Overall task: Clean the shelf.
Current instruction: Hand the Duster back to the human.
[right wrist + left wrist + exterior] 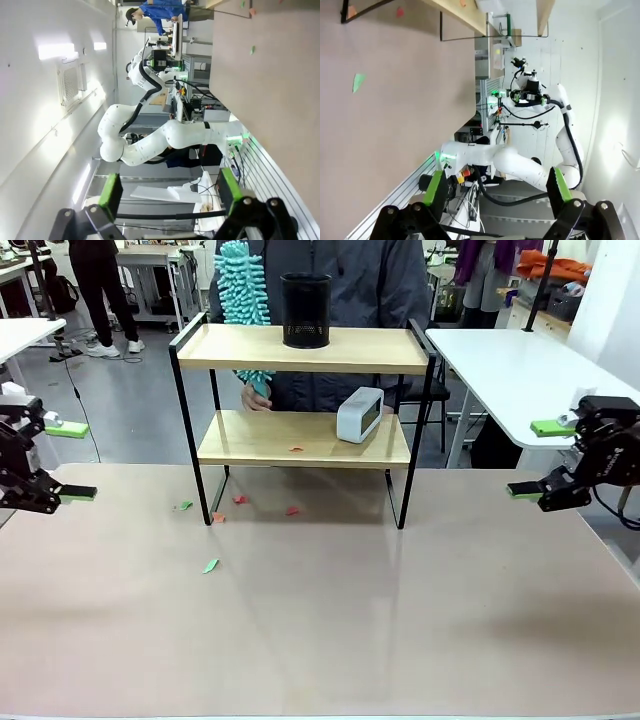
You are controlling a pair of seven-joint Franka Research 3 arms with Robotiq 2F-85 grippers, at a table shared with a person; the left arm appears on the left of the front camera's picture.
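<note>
The shelf (300, 348) stands at the table's far side, two light wooden boards in a black frame. A black mesh cup (305, 310) sits on its top board. On the lower board are a white clock (360, 413) and a red scrap (296, 449). Behind it, a person's hand (258, 395) holds a teal fluffy duster (243, 285) upright past the top board's left end. My left gripper (72, 460) (497, 187) hangs open at the left edge, holding nothing. My right gripper (537, 458) (170, 189) is open and holds nothing at the right edge. Both are far from the shelf (465, 12).
Red scraps (240, 499) and green scraps (211, 565) (358, 81) (253, 49) lie on the pinkish table (320, 620) near the shelf's left legs. A white side table (520, 370) stands at the right. The person stands right behind the shelf.
</note>
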